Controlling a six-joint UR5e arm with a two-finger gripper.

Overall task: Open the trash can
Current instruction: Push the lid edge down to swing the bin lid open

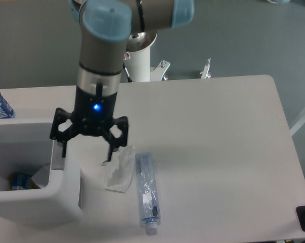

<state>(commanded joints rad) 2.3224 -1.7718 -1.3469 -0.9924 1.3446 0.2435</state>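
Already open: trash can (36, 202) at the table's (218, 131) near left corner, cavity exposed, scraps visible inside. Gripper (88, 147) spread wide and holding nothing, poised over the bin's right rim, one finger above the rim ledge, the other above the table. Probably only clearing away upward.

Single fixed view, set high at the near edge of the surface (218, 126) and tilted steeply down, facing the arm's base (139, 63) at the far edge. The gripper (88, 152), jaws spread, stands left of centre at close range. Left of the jaws, the trash can (36, 202) is cut by the left frame edge. Right of the jaws lie a crumpled wrapper (119, 169) and a plastic bottle (146, 192). Grey floor (233, 35) fills the band beyond the far edge.
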